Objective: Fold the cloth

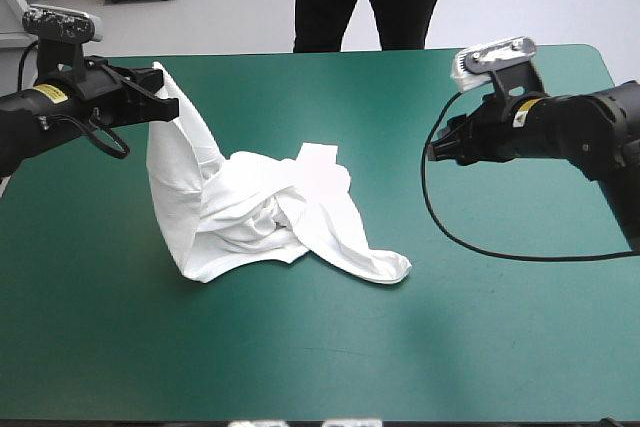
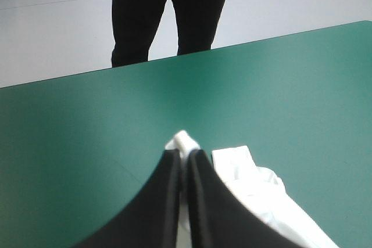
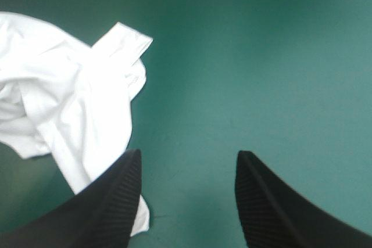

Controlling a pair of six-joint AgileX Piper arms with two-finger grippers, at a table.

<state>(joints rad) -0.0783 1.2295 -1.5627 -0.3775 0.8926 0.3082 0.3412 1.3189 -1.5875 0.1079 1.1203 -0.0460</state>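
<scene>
The white T-shirt (image 1: pixel 265 212) lies crumpled in the middle of the teal-green table, one part pulled up toward the far left. My left gripper (image 1: pixel 165 87) holds that raised part above the table; in the left wrist view its black fingers (image 2: pixel 174 184) are all but shut, a fold of T-shirt (image 2: pixel 183 140) poking out between the tips and more cloth hanging beside them. My right gripper (image 1: pixel 432 147) hovers right of the heap, apart from it. The right wrist view shows that gripper (image 3: pixel 189 164) open over bare cover, with the T-shirt (image 3: pixel 75 97) lying ahead and to one side.
Bare teal-green cover (image 1: pixel 330 357) surrounds the heap on all sides. The table's far edge (image 1: pixel 350 51) runs close behind the raised cloth.
</scene>
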